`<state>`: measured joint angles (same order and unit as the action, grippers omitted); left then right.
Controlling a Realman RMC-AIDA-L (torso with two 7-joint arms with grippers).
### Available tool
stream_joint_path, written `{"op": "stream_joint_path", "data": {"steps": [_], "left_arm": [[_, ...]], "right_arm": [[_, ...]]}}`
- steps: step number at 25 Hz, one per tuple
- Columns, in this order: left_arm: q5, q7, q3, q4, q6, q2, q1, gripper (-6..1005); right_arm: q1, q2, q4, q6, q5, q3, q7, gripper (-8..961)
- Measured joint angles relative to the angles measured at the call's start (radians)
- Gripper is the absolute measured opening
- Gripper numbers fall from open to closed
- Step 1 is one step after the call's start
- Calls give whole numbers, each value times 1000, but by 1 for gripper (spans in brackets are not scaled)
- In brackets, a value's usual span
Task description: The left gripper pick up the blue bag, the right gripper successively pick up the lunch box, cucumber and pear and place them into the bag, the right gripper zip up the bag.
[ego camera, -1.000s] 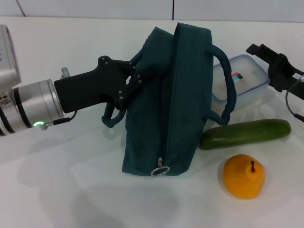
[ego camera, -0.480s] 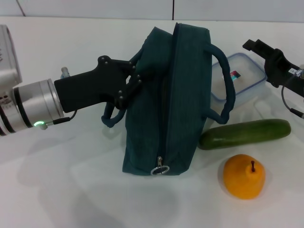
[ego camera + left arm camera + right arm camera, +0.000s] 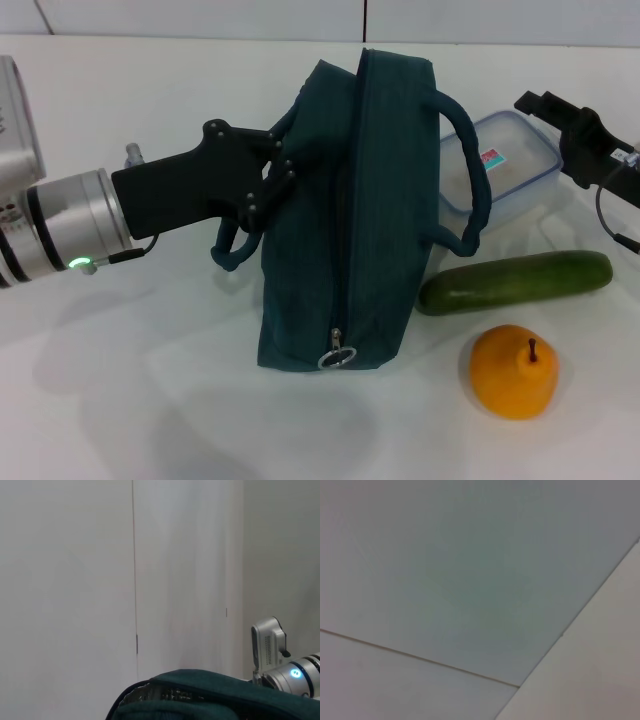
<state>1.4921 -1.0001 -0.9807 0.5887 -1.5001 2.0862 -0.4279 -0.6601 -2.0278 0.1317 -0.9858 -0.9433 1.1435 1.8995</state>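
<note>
On a white table (image 3: 120, 400) before pale wall panels, the blue bag (image 3: 350, 220), zipper running front-to-back, is pinched by the left gripper (image 3: 285, 165)

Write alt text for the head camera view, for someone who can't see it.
The left claw grips the blue bag, standing on a white table. To its right lie the lunch box, cucumber and pear, with the right claw at the box.
</note>
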Motion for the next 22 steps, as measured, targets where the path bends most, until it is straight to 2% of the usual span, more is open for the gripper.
{"op": "stream_joint_path", "data": {"steps": [7, 12, 15, 22], "left_arm": [[1, 0, -1, 0, 0, 0, 1, 36], [4, 2, -1, -9, 0, -1, -4, 36], [5, 3, -1, -10, 0, -1, -5, 36], [5, 3, -1, -10, 0, 0, -5, 36]], "right_arm": [[8, 0, -1, -9, 0, 1, -16, 653], [15, 0, -2, -58, 3, -2, -82, 418], [20, 0, -2, -78, 17, -1, -108, 224], [33, 0, -4, -112, 29, -6, -182, 216]]}}
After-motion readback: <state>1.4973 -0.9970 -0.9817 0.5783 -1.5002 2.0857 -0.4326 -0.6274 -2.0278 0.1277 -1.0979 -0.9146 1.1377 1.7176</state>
